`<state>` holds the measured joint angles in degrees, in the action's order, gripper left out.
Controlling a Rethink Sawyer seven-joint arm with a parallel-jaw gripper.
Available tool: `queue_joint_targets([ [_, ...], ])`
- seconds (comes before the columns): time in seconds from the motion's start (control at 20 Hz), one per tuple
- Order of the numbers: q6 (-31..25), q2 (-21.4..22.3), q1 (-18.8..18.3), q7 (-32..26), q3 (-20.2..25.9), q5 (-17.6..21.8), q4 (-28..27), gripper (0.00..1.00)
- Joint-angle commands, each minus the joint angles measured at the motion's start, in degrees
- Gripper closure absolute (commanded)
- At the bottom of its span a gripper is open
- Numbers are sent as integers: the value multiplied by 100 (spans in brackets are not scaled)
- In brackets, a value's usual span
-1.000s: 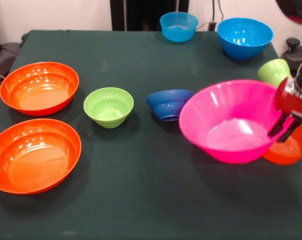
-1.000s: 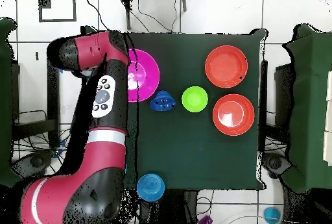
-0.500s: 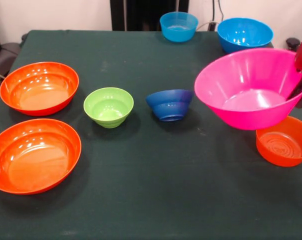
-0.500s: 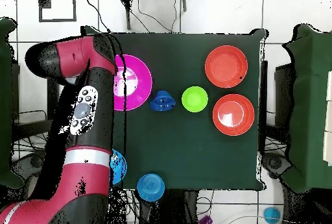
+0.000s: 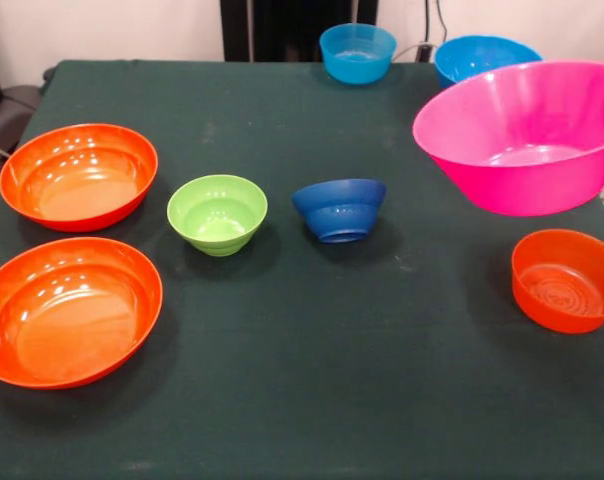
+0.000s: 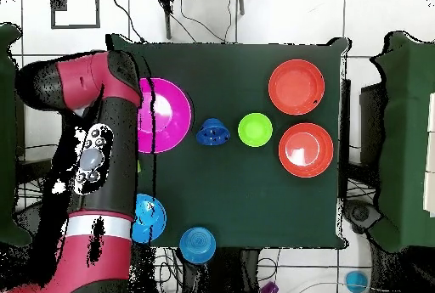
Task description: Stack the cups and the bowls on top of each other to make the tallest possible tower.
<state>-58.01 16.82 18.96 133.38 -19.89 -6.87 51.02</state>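
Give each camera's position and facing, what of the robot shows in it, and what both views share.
Front: sits across the table from the robot, looking over it; only a red sliver of the arm shows at the right edge, by the raised pink bowl.
Overhead: sits above, looking straight down; the arm fills the left side.
Shared: pink bowl, dark blue bowl, green bowl.

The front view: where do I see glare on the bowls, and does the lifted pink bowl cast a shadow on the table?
Front view: bright glare spots lie on the inner walls of the two wide orange bowls; the pink bowl shows a pale sheen inside, and no sharp shadow of it falls on the table. Overhead view: the pink bowl shows a bright glare patch.
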Motion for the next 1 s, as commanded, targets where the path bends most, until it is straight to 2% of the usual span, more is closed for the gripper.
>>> queue_joint_targets([
  [0.05,201,-61,31,-139,547,306,458,100],
  [0.4,169,-674,55,295,500,234,-156,100],
  [1.0,327,-1063,159,571,339,202,-438,100],
])
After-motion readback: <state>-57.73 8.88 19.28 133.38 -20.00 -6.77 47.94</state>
